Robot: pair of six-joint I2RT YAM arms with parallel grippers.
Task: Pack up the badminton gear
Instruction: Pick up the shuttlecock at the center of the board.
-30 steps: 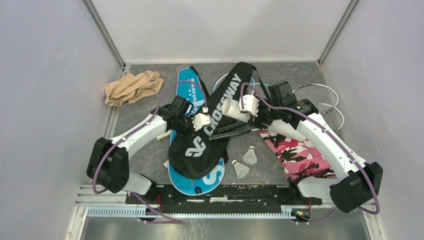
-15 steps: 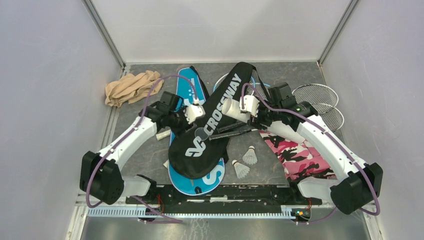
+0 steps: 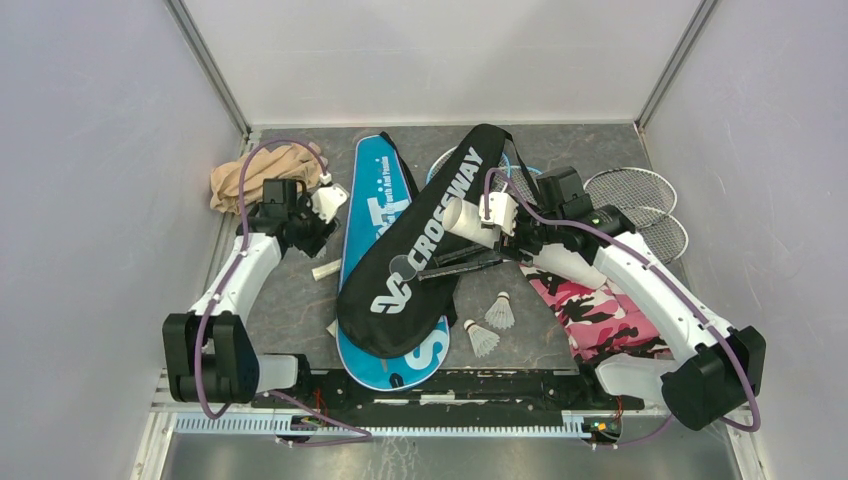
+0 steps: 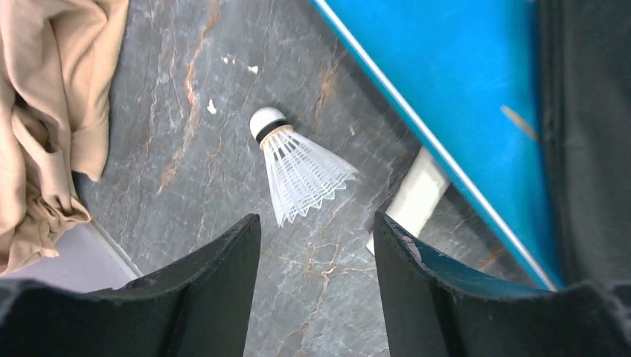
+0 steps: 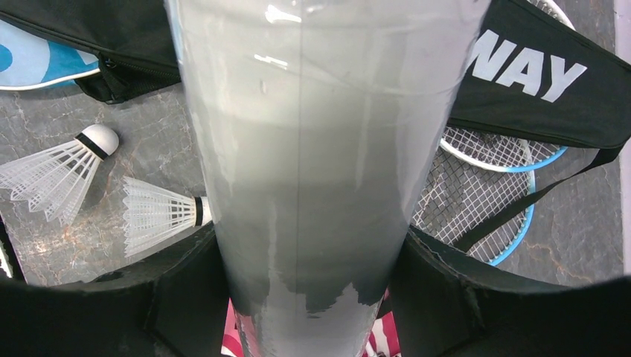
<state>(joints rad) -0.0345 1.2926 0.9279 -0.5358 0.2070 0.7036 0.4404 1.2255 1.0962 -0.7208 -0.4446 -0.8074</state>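
My right gripper is shut on the long white tube, held tilted above the black CROSSWAY cover; the tube fills the right wrist view. My left gripper hangs open and empty over the table left of the blue cover. A white shuttlecock lies just beyond its open jaws. Two more shuttlecocks lie right of the covers, both of them also in the right wrist view. Rackets lie at the back right.
A tan cloth bundle lies at the back left, close to my left gripper. A pink camouflage cloth is under my right arm. A white strip pokes out from under the blue cover. A small round disc rests on the black cover.
My left gripper has opened and swung left and back, from over the black cover to the table beside the tan cloth. A round disc shows where it was. The right arm holds still.
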